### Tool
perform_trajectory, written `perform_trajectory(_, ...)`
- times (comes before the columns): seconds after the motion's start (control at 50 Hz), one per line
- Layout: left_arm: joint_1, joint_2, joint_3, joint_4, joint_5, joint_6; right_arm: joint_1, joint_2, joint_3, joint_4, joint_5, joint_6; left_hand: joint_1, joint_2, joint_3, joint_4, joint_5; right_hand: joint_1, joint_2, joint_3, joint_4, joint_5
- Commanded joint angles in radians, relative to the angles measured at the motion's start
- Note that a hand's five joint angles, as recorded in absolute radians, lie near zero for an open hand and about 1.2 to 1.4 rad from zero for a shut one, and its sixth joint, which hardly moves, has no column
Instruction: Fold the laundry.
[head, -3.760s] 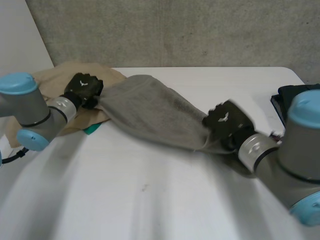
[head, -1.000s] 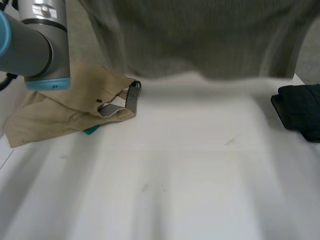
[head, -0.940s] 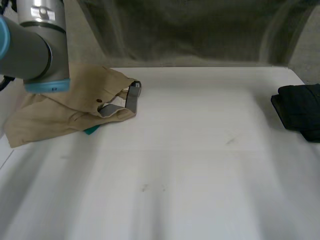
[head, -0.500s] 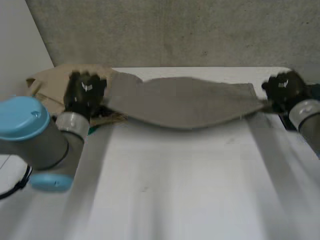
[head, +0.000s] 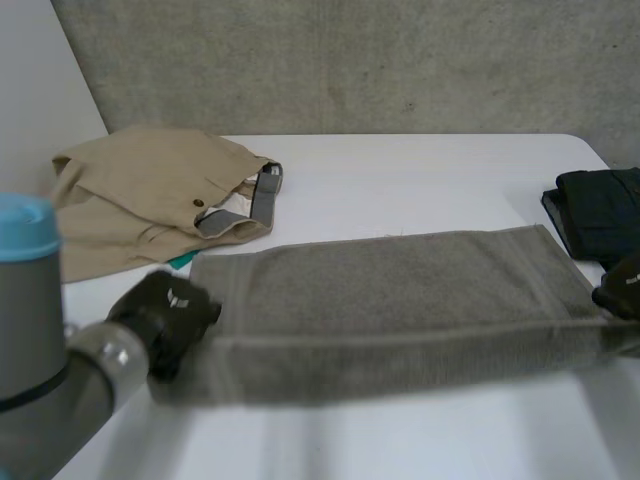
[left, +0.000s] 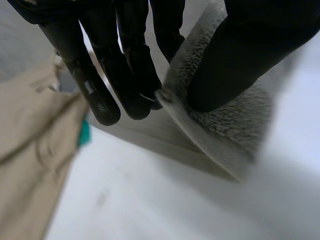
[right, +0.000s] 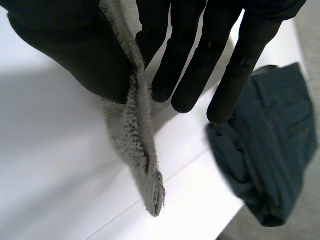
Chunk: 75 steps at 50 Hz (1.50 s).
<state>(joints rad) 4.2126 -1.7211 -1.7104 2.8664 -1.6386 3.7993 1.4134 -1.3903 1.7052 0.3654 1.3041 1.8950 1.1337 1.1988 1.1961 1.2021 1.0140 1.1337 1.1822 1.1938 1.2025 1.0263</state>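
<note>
Head view: a grey towel (head: 400, 295) lies spread lengthwise across the white table (head: 400, 170). Its far long edge is flat on the surface; its near long edge is raised off the table between the two hands.

The left hand (head: 165, 315) is at the towel's near left corner. Left wrist view: the left hand (left: 125, 50) pinches the towel's (left: 225, 125) hemmed edge between the thumb, pressed on the pile side, and nearly straight fingers (left: 95, 85) beneath it.

The right hand (head: 625, 285) is at the towel's near right corner. Right wrist view: the right hand (right: 190, 50) likewise clamps the towel's (right: 130, 115) edge between the thumb and the extended fingers (right: 235, 75), and the free corner hangs below the grip, clear of the table.

Beige trousers (head: 150, 200) lie crumpled beyond the towel's far left corner, near it. A teal item (head: 180, 262) shows from under them, just beside that corner. A dark garment (head: 600, 215) lies just beside the towel's right end, at the table's edge, with a strip of bare table between it and the towel in the right wrist view.
</note>
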Motion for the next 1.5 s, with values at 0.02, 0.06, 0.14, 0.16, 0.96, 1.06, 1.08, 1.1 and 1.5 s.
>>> perform_trajectory(0.02, 0.009, -0.222, 0.169, 0.247, -0.003, -0.004, 0.088, 0.135, -0.090, -0.267, 0.007, 0.150, 0.263, 0.197, 0.200, 0.194, 0.208, 0.263, 0.214, 0.202, 0.194, 0.195)
perform_trajectory(0.06, 0.009, -0.299, 0.231, 0.321, -0.013, -0.004, 0.124, 0.191, -0.131, -0.344, 0.006, 0.180, 0.263, 0.197, 0.200, 0.194, 0.208, 0.263, 0.214, 0.202, 0.194, 0.195)
perform_trajectory(0.14, 0.013, -0.411, 0.339, 0.399, -0.061, -0.003, 0.157, 0.292, -0.211, -0.465, 0.018, 0.199, 0.263, 0.197, 0.200, 0.194, 0.208, 0.263, 0.214, 0.202, 0.194, 0.195)
perform_trajectory(0.16, 0.015, -0.429, 0.360, 0.409, -0.073, 0.000, 0.167, 0.319, -0.234, -0.491, 0.018, 0.203, 0.263, 0.197, 0.200, 0.194, 0.208, 0.263, 0.214, 0.202, 0.194, 0.195)
perform_trajectory(0.96, -0.042, -0.374, 0.264, 0.550, -0.104, -0.142, 0.013, 0.408, -0.257, -0.362, -0.121, 0.429, -0.959, -1.024, -1.022, -1.028, -1.014, -0.679, -0.728, -0.739, -0.748, -0.746)
perform_trajectory(1.06, -0.045, -0.374, 0.264, 0.550, -0.104, -0.153, 0.013, 0.474, -0.272, -0.430, -0.106, 0.423, -0.959, -1.024, -1.022, -1.028, -1.014, -0.170, -0.219, -0.230, -0.239, -0.237)
perform_trajectory(1.08, -0.045, -0.373, 0.264, 0.550, -0.104, -0.153, 0.012, 0.479, -0.274, -0.436, -0.103, 0.418, -0.959, -1.024, -1.022, -1.028, -1.014, 0.094, 0.045, 0.033, 0.025, 0.026)
perform_trajectory(1.1, -0.046, -0.373, 0.264, 0.550, -0.104, -0.155, 0.009, 0.485, -0.282, -0.444, -0.086, 0.412, -0.959, -1.024, -1.022, -1.028, -1.014, 0.261, 0.212, 0.201, 0.192, 0.194)
perform_trajectory(1.5, -0.029, -0.246, 0.175, 0.550, -0.089, -0.224, -0.165, 0.317, -0.274, -0.439, -0.011, 0.246, -0.959, -1.024, -1.022, -1.028, -1.014, 0.263, 0.214, 0.202, 0.194, 0.195)
